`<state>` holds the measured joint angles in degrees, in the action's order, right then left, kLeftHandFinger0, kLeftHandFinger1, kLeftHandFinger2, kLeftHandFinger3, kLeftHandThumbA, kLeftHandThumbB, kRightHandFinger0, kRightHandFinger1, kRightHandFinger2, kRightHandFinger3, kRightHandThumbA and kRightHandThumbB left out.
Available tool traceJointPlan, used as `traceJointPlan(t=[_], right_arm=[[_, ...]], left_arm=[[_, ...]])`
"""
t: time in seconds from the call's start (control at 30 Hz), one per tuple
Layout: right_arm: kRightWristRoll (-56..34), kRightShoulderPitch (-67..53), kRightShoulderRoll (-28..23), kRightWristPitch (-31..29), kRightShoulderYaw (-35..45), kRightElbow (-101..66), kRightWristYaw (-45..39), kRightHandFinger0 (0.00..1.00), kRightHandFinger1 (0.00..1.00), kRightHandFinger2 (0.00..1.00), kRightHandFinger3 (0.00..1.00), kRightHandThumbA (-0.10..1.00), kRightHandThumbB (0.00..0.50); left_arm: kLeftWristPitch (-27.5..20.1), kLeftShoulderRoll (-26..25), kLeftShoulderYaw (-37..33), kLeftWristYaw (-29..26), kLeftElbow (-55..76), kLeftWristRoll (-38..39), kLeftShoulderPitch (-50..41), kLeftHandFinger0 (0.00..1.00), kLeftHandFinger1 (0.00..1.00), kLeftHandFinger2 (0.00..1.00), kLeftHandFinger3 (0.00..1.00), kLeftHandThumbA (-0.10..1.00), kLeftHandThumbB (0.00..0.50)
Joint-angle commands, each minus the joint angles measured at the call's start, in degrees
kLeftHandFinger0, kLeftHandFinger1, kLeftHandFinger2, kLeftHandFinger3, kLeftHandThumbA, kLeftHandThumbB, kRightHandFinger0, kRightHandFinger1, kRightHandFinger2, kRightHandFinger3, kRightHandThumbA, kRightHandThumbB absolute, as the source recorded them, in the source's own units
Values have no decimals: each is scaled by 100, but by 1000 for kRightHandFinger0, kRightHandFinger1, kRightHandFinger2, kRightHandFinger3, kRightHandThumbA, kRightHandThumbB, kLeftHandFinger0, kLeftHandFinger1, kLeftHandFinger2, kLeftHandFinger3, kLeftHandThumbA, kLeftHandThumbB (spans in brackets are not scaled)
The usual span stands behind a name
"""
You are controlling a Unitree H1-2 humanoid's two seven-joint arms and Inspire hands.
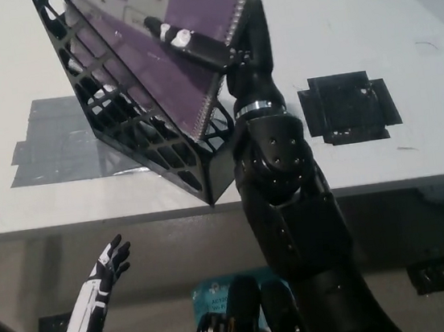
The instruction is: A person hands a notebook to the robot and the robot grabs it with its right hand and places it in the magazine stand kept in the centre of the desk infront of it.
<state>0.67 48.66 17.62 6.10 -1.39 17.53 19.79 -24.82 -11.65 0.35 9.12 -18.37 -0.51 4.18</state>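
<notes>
A purple spiral-bound notebook (184,53) is pinched by its wire-bound edge in the black right hand (195,44), tilted, its lower part inside the stand. The black lattice magazine stand (149,134) stands on the bench directly left of and beneath that hand, leaning.

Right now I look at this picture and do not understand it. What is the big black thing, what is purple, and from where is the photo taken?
The camera sits on a humanoid robot's head and looks steeply down at a white desk. The big black shape is the robot's right arm; its right hand is shut on a purple spiral notebook, which is partly inside the black lattice magazine stand. The stand sits on grey tape; a black tape patch lies to the right. The white left hand rests open below the desk edge.
</notes>
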Motion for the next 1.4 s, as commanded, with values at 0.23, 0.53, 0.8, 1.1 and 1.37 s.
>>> traceJointPlan(t=[0.23, 0.53, 0.8, 1.1, 1.37], right_arm=[[277, 443, -319, -56, -502, -409, -611, 1000, 1000, 1000, 1000, 913, 273], [297, 391, -402, -226, -370, -760, -593, 1000, 1000, 1000, 1000, 1000, 320], [17, 289, -775, 179, -28, -2539, -766, 1000, 1000, 1000, 1000, 1000, 309], [-345, -959, -1601, 665, 214, -5382, -1126, 1000, 1000, 1000, 1000, 990, 273], [-734, -2817, -2027, 441, 143, -5972, -1331, 1000, 1000, 1000, 1000, 945, 271]], left_arm=[[-211, -125, -12, 2, 127, -32, 152, 1000, 1000, 1000, 1000, 1000, 500], [-147, -95, -3, -22, 121, -40, 178, 1000, 1000, 1000, 1000, 1000, 500], [-211, -144, -20, -41, 86, -132, 267, 1000, 1000, 1000, 1000, 1000, 500], [-211, -153, -28, -47, 70, -195, 249, 1000, 1000, 1000, 1000, 1000, 500], [-211, -148, -34, -83, 32, -254, 146, 1000, 1000, 1000, 1000, 1000, 500]])
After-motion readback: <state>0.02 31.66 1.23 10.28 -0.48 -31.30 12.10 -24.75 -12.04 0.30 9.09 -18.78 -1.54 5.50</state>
